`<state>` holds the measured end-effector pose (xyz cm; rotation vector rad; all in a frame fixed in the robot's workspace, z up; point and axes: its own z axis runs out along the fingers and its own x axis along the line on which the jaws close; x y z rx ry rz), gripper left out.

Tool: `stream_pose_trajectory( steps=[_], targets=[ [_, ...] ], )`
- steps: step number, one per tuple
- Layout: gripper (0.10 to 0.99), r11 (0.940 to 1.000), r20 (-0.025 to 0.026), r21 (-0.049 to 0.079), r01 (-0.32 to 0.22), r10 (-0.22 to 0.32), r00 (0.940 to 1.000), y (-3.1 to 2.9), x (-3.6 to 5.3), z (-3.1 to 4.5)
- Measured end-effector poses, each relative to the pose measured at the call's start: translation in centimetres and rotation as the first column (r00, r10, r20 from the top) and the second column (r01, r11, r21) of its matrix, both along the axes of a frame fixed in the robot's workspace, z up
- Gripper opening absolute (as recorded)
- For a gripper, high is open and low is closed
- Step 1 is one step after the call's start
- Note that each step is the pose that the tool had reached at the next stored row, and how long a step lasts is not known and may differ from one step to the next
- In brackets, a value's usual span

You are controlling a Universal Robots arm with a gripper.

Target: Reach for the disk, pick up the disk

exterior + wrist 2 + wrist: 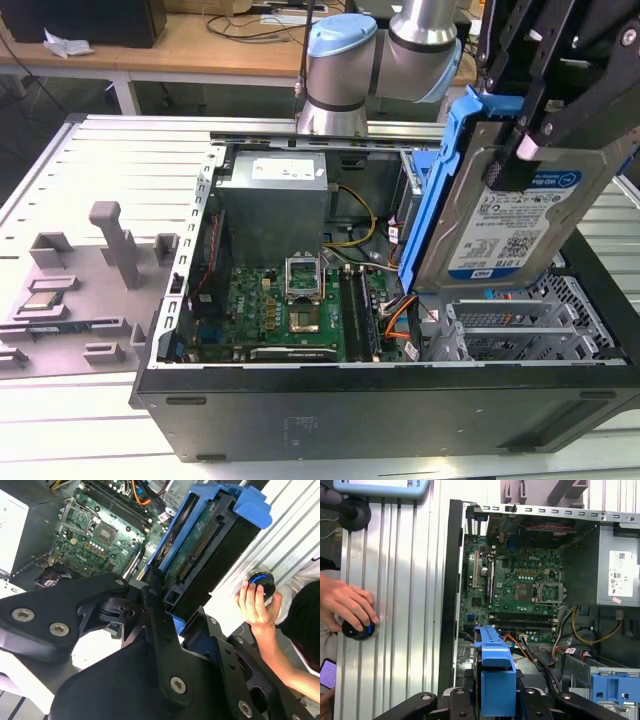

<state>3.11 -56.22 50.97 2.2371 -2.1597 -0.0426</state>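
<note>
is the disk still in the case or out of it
Out. In the exterior view the disk hangs on edge above the open computer case, clamped by the end effector, its blue frame clear of the bays.

the disk (520, 215) in the black gripper (545, 120) is silver metal with a white-and-blue label patterned with black barcodes, edged by a bright blue carrier frame (495, 672). below the gripper the motherboard (290, 310) is green, dotted with silver and black parts, inside a black computer case (400, 410). beyond it the power supply (275, 205) is plain grey. orange and yellow cables (580, 630) run beside it. the table (60, 190) is pale ribbed grey.
</note>
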Motion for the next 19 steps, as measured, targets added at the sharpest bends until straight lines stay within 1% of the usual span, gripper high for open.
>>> stream_pose_trajectory(
  steps=[2, 4, 5, 6, 7, 10, 12, 14, 17, 18, 19],
  targets=[
    [0.369, 1.0, 0.0, 0.0, 0.0, 0.0, 1.0, -0.45, 0.0, -0.03],
    [0.369, 1.0, 0.0, 0.0, 0.0, 0.0, 1.0, -1.22, 0.0, -0.07],
    [0.369, 1.0, 0.0, 0.0, 0.0, 0.0, 1.0, -1.5, 0.0, -0.1],
    [0.369, 1.0, 0.0, 0.0, 0.0, 0.0, 1.0, -1.66, -0.01, -0.12],
    [0.369, 1.0, 0.0, 0.009, 0.001, -0.001, 1.0, -1.76, -0.01, -0.14],
    [0.369, 0.9986, -0.0002, 0.052, 0.008, -0.008, 1.0, -1.8, 0.0, -0.15],
    [0.369, 0.9976, -0.0003, 0.065, 0.023, -0.023, 0.9997, -1.81, 0.0, -0.31],
    [0.369, 0.9968, -0.0005, 0.066, 0.047, -0.047, 0.9989, -1.82, 0.13, -0.83],
    [0.369, 0.9968, -0.0017, 0.064, 0.048, -0.048, 0.9988, -1.82, 1.01, -1.06],
    [0.369, 0.9968, -0.0023, 0.064, 0.048, -0.048, 0.9989, -1.82, 1.62, -1.12],
    [0.369, 0.9968, -0.0031, 0.063, 0.048, -0.048, 0.9988, -1.82, 2.63, -1.15]
  ],
)
